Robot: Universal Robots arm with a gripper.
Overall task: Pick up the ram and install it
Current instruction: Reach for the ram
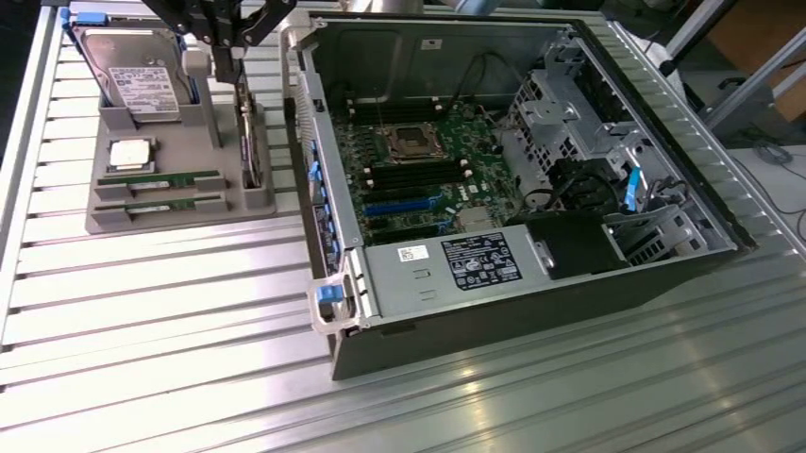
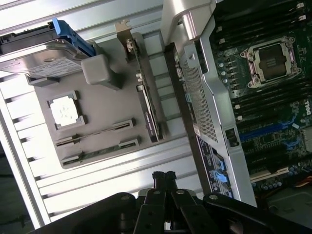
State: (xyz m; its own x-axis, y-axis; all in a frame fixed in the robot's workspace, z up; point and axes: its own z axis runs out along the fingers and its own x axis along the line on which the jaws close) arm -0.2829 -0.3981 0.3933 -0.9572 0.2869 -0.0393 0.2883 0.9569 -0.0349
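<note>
**Item: ram, seated in parts tray**

Ram [image 1: 161, 176] [image 2: 95, 132]: green stick, on edge in a slot of the grey tray [image 1: 113, 219], just beside its twin stick [image 1: 161, 201]. Processor chip [image 1: 131, 153] lies near them. The tray rests on the ribbed desk [image 1: 164, 311], beside the open computer case [image 1: 504, 311]. Gripper [image 2: 163, 176]: jaws closed and empty, above the tray, apart from the ram.

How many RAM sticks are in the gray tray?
2. The first RAM stick sits beside the processor chip; the second RAM stick sits parallel, nearer the edge of the tray. None seems hidden.
</note>
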